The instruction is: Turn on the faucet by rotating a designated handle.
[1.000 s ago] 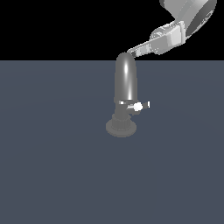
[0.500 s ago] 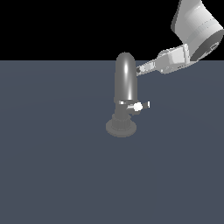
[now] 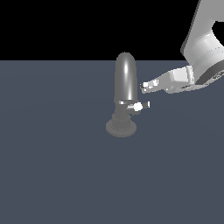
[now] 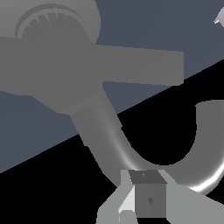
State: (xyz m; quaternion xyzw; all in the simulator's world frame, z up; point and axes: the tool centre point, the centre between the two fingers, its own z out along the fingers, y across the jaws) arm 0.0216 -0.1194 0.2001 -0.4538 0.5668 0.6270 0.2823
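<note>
The faucet (image 3: 125, 83) stands mid-desk (image 3: 52, 175). Its handle (image 3: 136, 106) juts toward the exterior view's right; expect a stiff, slippery lever, so push near the white tip. Claw (image 3: 145, 87) hovers just above it; spread cannot be determined.

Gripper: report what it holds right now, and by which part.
Nothing is held. The gripper hangs beside the faucet, above the handle and apart from it; whether its fingers are open cannot be told.
</note>
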